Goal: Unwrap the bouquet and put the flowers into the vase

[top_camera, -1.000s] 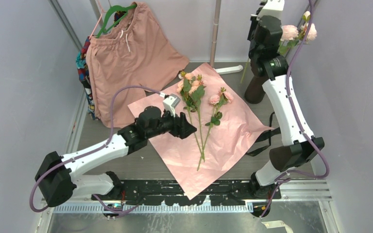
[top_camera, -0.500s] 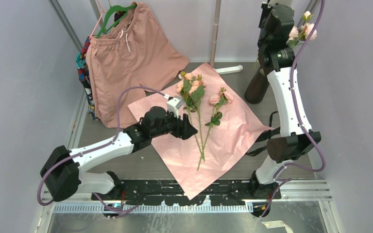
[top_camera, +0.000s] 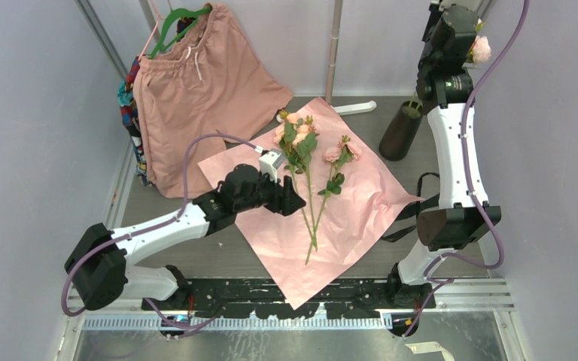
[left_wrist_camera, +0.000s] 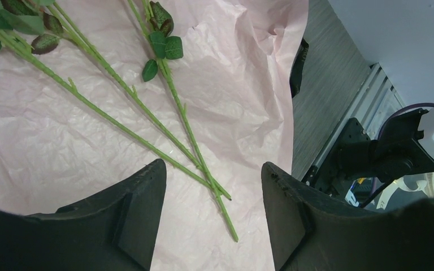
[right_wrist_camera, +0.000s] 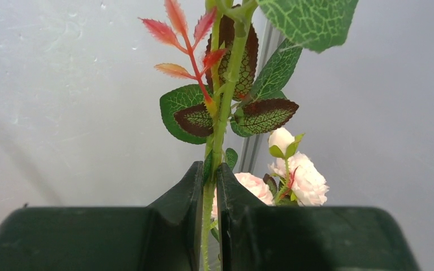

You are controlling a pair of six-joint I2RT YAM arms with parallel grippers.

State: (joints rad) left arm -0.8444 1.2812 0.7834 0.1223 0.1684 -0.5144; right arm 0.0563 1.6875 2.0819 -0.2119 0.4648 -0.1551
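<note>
The bouquet lies unwrapped, its pink paper [top_camera: 346,218] spread flat mid-table. Three flowers [top_camera: 295,135] rest on it, thin green stems [left_wrist_camera: 147,113] running toward the near edge. My left gripper [top_camera: 293,201] hovers low just left of those stems, open; in the left wrist view the stem ends lie between its fingers [left_wrist_camera: 130,214]. My right gripper [top_camera: 457,30] is raised high at the back right, shut on a leafy green stem [right_wrist_camera: 220,124] with pale pink blooms [right_wrist_camera: 302,175]. The black vase [top_camera: 400,131] stands below it, a bit of green at its mouth.
Salmon shorts [top_camera: 196,90] on a green hanger [top_camera: 181,19] hang at the back left. A metal pole [top_camera: 335,45] rises behind the paper. A black ribbon [top_camera: 414,207] lies by the paper's right edge. Grey walls close in on both sides.
My right arm has risen and swung right, carrying the pale-bloomed stem higher above the vase. The left gripper has edged slightly toward the stems.
</note>
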